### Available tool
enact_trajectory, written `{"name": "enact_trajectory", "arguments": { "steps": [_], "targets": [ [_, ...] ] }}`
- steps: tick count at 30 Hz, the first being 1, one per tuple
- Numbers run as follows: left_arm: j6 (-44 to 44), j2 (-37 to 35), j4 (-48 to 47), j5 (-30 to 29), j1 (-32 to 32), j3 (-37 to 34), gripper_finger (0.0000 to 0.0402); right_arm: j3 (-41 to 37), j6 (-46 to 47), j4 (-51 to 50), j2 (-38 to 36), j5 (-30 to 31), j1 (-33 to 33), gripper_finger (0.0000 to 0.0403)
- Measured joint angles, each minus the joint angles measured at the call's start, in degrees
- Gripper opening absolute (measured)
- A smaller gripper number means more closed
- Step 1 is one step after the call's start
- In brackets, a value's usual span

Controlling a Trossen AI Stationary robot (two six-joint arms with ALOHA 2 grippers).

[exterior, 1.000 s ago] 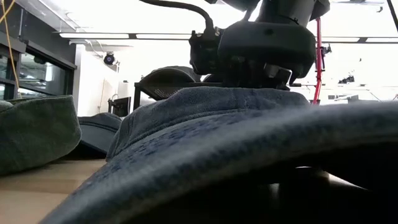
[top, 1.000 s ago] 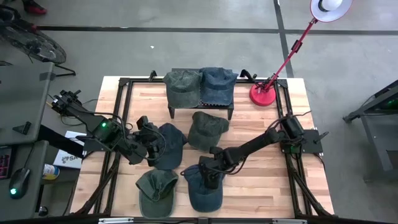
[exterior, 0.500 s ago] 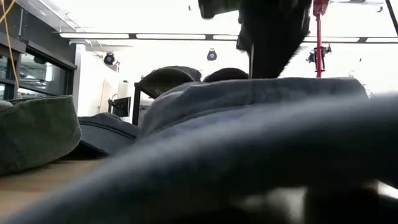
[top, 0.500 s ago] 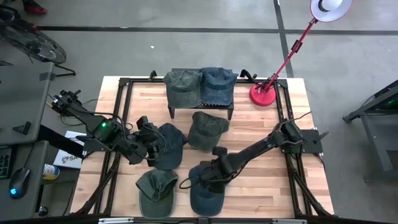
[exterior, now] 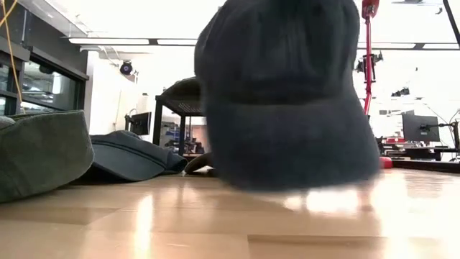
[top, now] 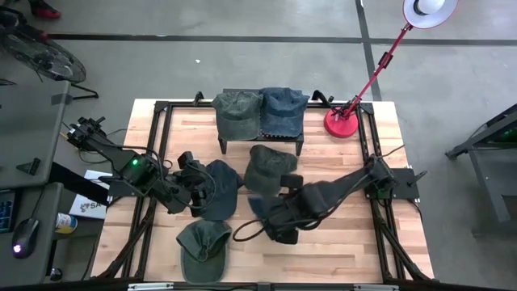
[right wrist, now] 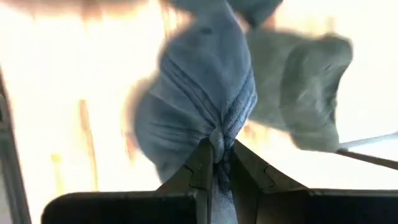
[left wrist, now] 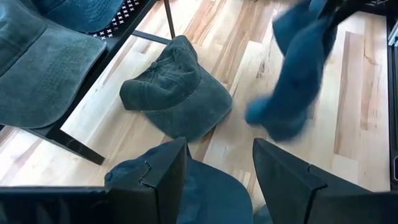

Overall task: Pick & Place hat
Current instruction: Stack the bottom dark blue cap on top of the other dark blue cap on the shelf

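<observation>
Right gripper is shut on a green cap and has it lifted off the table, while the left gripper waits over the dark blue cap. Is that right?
Not quite: the cap in the right gripper is blue, not green. The right wrist view shows its fingers pinched on the blue cap's fabric, and the low view shows it hanging clear of the table. The left gripper does wait over the dark blue cap.

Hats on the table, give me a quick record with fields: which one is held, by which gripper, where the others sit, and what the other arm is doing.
held hat: blue cap, lifted clear of the table
holder: right gripper, shut on its fabric
left gripper: open, over a dark blue cap
on rack: green cap beside blue cap
loose on table: green cap mid-table, green cap at front
other: red lamp
</observation>
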Motion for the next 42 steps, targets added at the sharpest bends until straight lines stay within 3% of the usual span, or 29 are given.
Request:
{"name": "enact_trajectory", "arguments": {
  "steps": [2,15,20,26,31,36,42],
  "targets": [
    [0.0,0.0,0.5,0.0,0.0,0.0,0.0182,2.5,-1.6,0.5,-0.8,0.4,-0.2,0.0022],
    [0.0,0.0,1.2,0.0,0.0,0.0,0.0182,-0.1,-3.6,0.2,-16.2,5.0,-4.4,0.0022],
    [-0.3,0.0,1.8,-1.1,0.0,0.0,0.0182,-0.2,-8.8,0.4,-21.6,8.4,-6.3,0.0022],
    [-1.5,0.0,2.3,-5.1,0.0,0.0,0.0182,-0.1,-19.1,2.0,-26.7,8.5,-11.2,0.0022],
    [0.1,0.0,4.7,-13.9,0.0,0.0,0.0182,-0.1,-29.3,4.2,-29.1,4.3,-17.0,0.0022],
    [9.8,0.0,11.3,-22.6,0.9,0.0,0.0182,-0.1,-38.5,6.0,-29.5,-1.3,-23.6,0.0022],
    [19.7,-0.1,20.1,-20.3,7.5,0.0,0.0182,-0.1,-48.0,7.9,-29.4,-8.6,-31.8,0.0022]
  ]
}}
